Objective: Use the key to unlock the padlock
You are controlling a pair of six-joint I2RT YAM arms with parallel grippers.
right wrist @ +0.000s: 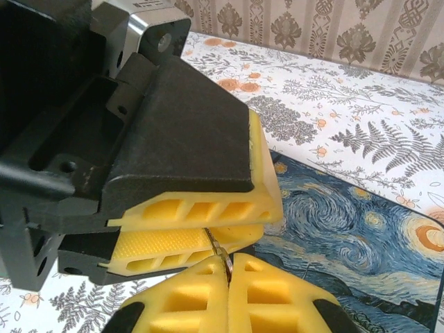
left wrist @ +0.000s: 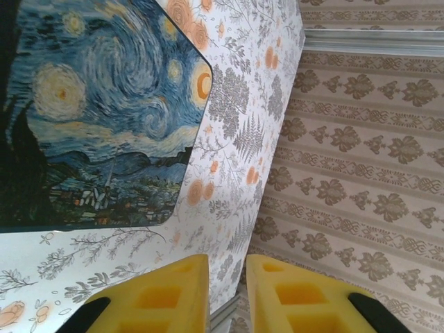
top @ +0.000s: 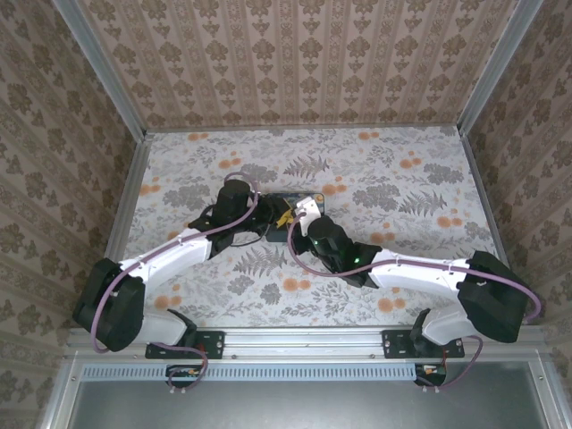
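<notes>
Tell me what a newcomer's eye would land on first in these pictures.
First comes the starry-night painted box, vivid blue and yellow, lying flat in the middle of the floral table. Next, the yellow-fingered left gripper and right gripper meet tip to tip over the box. The right gripper pinches a thin silvery metal piece, but what it belongs to is too small to tell.

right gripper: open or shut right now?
Shut. In the right wrist view the right gripper has its yellow fingertips pressed together with no gap, pinching a thin silvery metal piece. Cannot tell if that piece is the key.
</notes>
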